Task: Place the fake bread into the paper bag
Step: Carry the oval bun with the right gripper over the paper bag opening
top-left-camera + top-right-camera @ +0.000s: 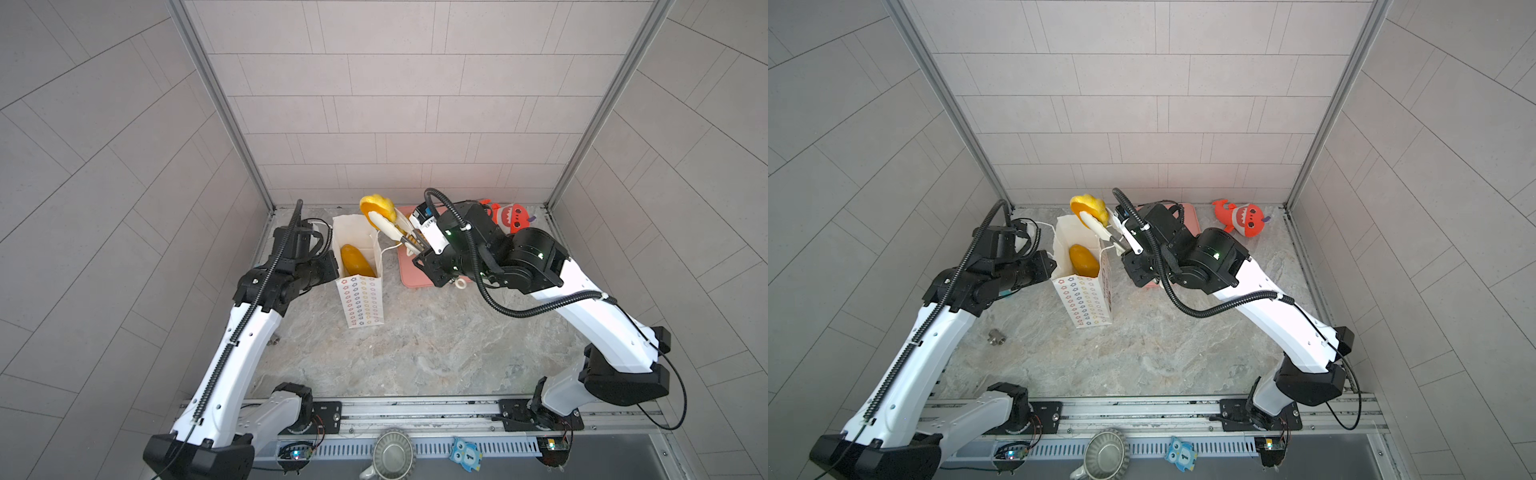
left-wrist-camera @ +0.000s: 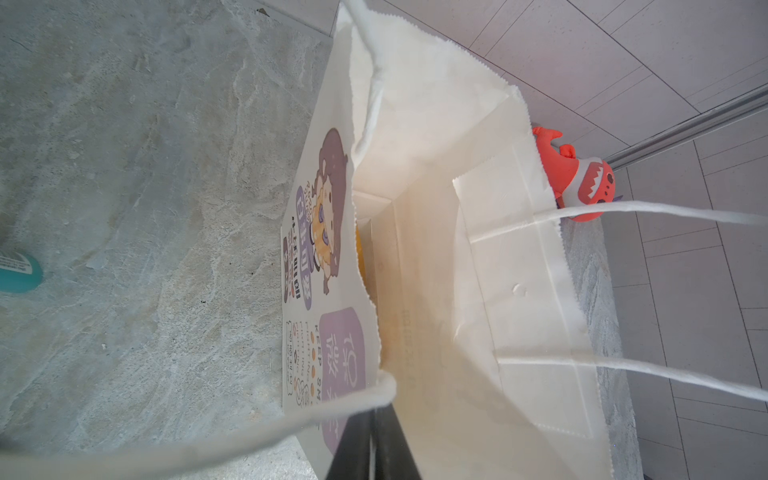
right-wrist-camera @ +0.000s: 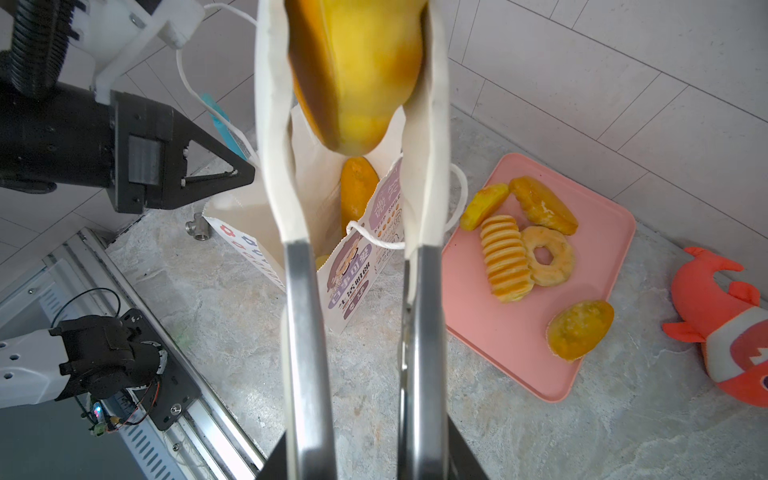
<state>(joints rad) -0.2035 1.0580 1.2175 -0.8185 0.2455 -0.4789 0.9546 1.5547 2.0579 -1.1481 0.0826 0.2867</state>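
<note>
Release timing matters most here, I judge: the fluted bread (image 1: 376,206) hangs in the tongs (image 1: 388,226) above the far right corner of the paper bag (image 1: 361,299), not yet over the middle of its mouth. A good drop would bring the tong tips a little nearer and to the left, then lower them past the rim before the squeeze is eased, so the piece slides in beside the long loaf (image 1: 356,261) already standing inside. The bag is light and tall, so any knock on its right wall or its cord handle could tip it.

The right gripper (image 1: 415,246) is clamped on the tongs' metal arms, and their white tips pinch the bread from both sides. That arm comes in from the near right, elbow bent, forearm passing over the pink tray (image 3: 519,353), wrist raised so the tongs point up and to the far left. Five other pieces (image 3: 505,257) lie on the tray.

The left gripper (image 3: 246,174) is closed on the bag's left wall at the rim, holding the mouth open. Its arm rises from the near left, wrist turned right toward the bag.
</note>
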